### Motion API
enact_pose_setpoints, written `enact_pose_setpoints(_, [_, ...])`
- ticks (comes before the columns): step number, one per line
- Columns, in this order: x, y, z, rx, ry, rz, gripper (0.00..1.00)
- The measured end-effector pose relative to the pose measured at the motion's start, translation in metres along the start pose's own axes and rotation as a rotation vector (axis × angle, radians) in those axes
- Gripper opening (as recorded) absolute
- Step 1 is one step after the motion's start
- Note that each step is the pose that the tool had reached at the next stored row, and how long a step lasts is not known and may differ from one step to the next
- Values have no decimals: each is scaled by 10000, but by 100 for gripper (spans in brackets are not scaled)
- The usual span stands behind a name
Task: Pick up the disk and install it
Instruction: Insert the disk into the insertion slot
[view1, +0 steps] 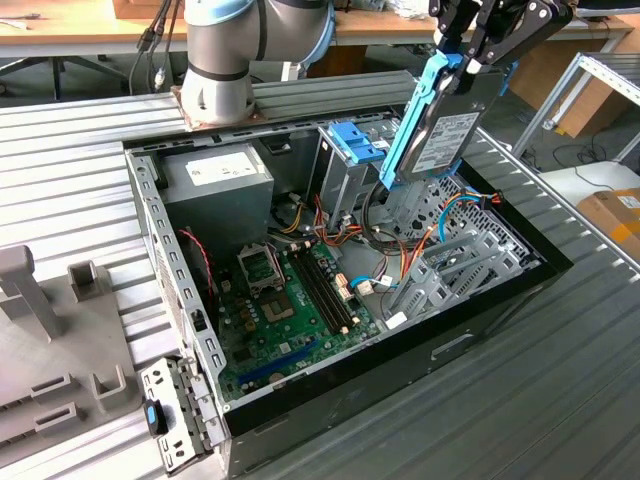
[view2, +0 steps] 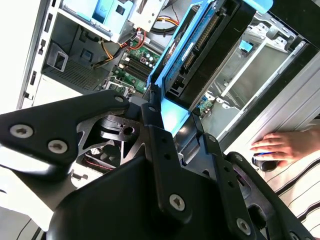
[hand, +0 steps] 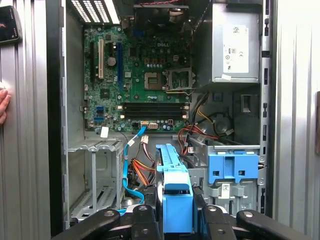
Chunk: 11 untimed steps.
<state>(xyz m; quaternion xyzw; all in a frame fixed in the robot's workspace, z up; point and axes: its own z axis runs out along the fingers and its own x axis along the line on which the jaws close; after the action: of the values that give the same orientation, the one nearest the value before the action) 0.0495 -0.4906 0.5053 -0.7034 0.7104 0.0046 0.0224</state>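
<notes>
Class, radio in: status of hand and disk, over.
Hand shut on disk. Disk aloft, on edge, over open case. Cables lie beneath it.

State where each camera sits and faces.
Exterior view: off the arm, above the open computer case, looking down; arm and tool holding the disk show.
First wrist view: on the wrist, facing the case's circuit board; tool shows.
Second wrist view: on the wrist, looking along the tool at the disk.
Shared: the disk in all; a hand in both wrist views.
</notes>
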Motion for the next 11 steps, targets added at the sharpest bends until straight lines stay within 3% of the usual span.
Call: enact_pose_setpoints(11, [8, 0, -1, 0, 0, 0, 36])
